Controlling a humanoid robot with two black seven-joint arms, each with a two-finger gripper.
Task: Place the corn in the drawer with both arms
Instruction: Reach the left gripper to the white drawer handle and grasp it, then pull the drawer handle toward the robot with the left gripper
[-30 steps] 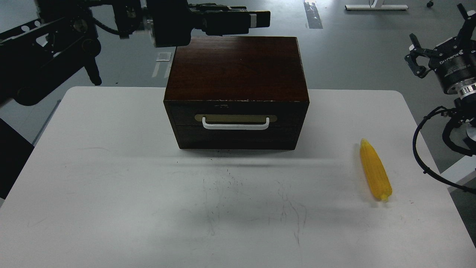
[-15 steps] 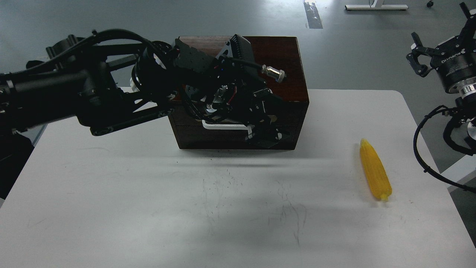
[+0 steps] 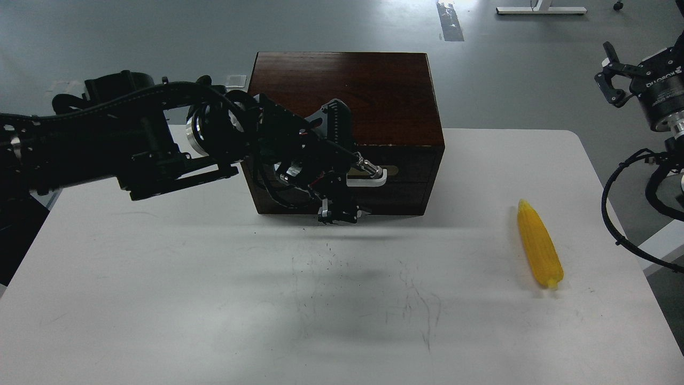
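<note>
Since the earlier frame the left gripper [image 3: 337,213] has been lowered before the shut drawer [image 3: 342,176], finger state not discernible, handle [image 3: 368,182] just above-right; the corn [image 3: 539,245] lies lengthwise far right, nearer the raised right gripper [image 3: 614,80], fingers apart.

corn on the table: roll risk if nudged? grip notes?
The corn is round and tapered, lying flat, so a sideways nudge would probably roll it in an arc. It looks like rigid, glossy plastic: likely light and possibly slippery across the kernels.
</note>
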